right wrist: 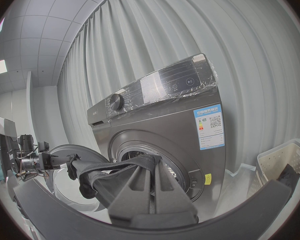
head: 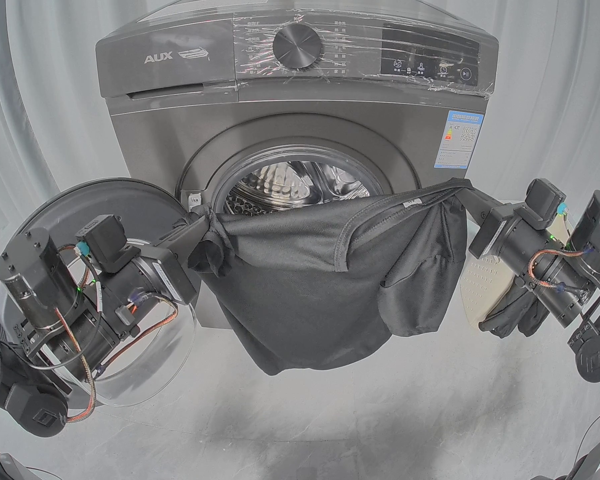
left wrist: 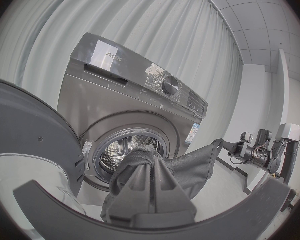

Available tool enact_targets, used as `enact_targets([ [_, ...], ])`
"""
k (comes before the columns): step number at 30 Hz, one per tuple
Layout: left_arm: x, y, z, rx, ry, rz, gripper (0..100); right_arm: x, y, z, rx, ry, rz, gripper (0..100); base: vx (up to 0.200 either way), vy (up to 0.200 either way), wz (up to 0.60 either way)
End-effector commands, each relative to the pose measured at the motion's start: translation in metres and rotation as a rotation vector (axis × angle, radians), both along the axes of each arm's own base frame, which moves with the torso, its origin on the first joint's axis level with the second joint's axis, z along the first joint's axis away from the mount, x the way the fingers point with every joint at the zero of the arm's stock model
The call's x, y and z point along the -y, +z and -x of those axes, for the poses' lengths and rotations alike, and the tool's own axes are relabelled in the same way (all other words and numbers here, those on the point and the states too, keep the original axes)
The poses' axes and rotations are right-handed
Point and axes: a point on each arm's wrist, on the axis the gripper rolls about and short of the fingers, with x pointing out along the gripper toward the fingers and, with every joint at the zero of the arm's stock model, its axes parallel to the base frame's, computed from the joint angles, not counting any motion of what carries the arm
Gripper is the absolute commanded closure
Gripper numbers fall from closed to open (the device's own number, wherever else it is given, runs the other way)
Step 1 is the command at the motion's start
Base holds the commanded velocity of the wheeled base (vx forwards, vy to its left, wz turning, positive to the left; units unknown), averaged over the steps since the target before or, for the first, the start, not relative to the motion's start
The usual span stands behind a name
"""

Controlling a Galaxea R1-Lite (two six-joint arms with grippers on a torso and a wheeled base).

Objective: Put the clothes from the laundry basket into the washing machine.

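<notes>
I have the left fingers closed on one end of a dark grey knit garment and the right fingers clamped on the other. It hangs stretched between them, just in front of the open steel drum of the grey front-loading washing machine. The round glass door stands open at the machine's left. A cream perforated plastic laundry basket holding more dark clothes sits on the pale glossy floor at the machine's right. White pleated curtains line the room under a panelled ceiling.
</notes>
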Motion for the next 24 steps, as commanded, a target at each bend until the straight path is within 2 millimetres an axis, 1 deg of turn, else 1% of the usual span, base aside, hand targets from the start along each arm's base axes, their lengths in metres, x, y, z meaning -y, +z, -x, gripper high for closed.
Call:
enact_targets([
  [1, 0.0004, -0.0025, -0.0009, -0.009, 0.000, -0.005, 100, -0.0010, 0.0034, -0.0018, 0.012, -0.001, -0.007, 100, 0.000, 0.000, 0.00],
  [8, 0.0011, -0.0075, -0.0022, -0.026, 0.002, -0.016, 100, -0.0017, 0.0078, -0.0026, 0.032, -0.002, -0.019, 100, 0.000, 0.000, 0.00],
  [24, 0.0012, -0.0087, -0.0020, -0.020, -0.005, -0.010, 100, -0.0045, 0.0066, -0.0025, 0.030, 0.007, -0.020, 100, 0.000, 0.000, 0.00],
])
